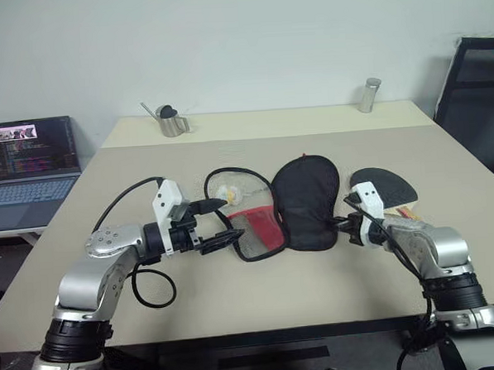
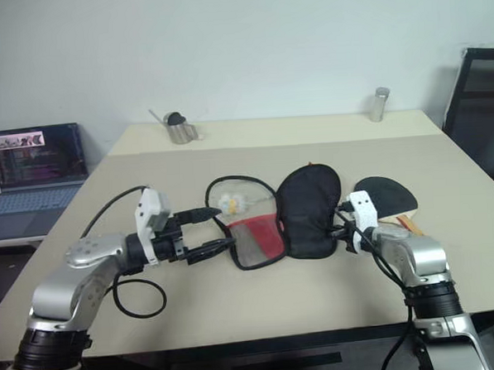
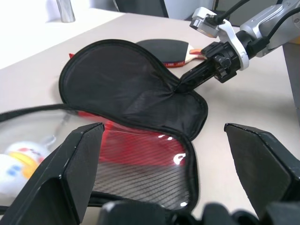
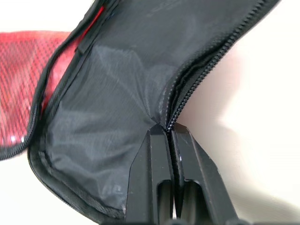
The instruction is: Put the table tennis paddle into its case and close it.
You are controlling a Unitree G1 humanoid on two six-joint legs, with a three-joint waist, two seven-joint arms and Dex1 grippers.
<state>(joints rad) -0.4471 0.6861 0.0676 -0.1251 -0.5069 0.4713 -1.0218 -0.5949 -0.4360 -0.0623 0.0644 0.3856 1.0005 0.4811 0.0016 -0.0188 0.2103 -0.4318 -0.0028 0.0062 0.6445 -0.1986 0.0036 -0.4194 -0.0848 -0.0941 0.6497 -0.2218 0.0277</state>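
Observation:
The case (image 1: 306,200) lies unzipped and spread flat mid-table. Its black flap is folded out to the right, and its mesh pocket half (image 1: 251,226) with the red panel lies to the left. My right gripper (image 1: 342,223) is shut on the flap's zip rim, and the pinch (image 4: 166,133) shows close up in the right wrist view. The table tennis paddle (image 1: 384,186) lies black face up just behind that gripper, on the table to the right of the case. My left gripper (image 1: 224,221) stands open at the mesh half's left edge, with its fingers (image 3: 84,154) wide apart and nothing between them.
A small white and yellow object (image 1: 225,192) sits under the mesh. At the table's far edge stand a metal pitcher (image 1: 171,121) and a metal cylinder (image 1: 369,96). An open laptop (image 1: 31,167) is on a side desk at left, and a black chair (image 1: 479,98) at right.

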